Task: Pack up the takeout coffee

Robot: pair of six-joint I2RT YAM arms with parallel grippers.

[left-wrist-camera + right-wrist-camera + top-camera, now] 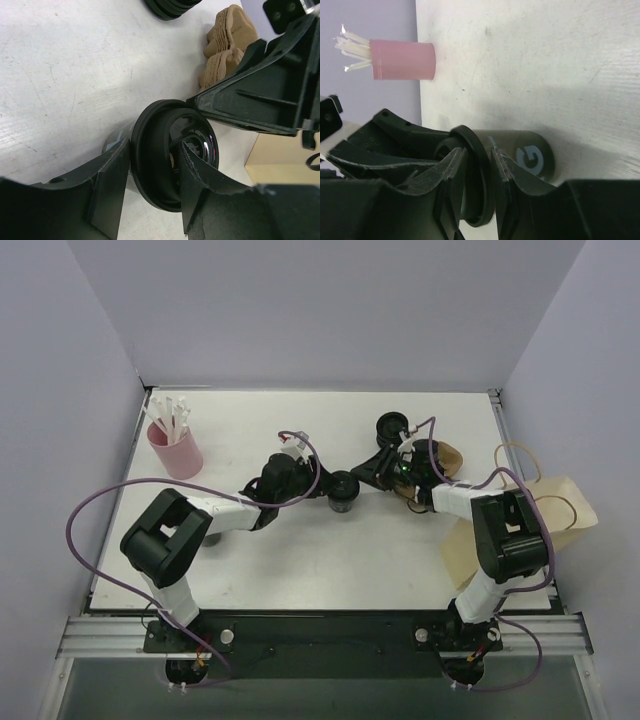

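The small black tapered disposable cup with round black lid [343, 490] stands upright on the white surface [300, 560]. Half-parted left jaws and narrowly parted right jaws straddle its lid rim from opposite sides; whether either grips, I cannot tell.

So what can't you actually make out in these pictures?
- Right wrist view: the right pincer straddles the top of the takeout coffee, hiding whether it pinches it.
- Left wrist view: the black ring stack is cut off by the top edge.
- Top view: the right arm covers part of the paper bag; its opening shows only in part.
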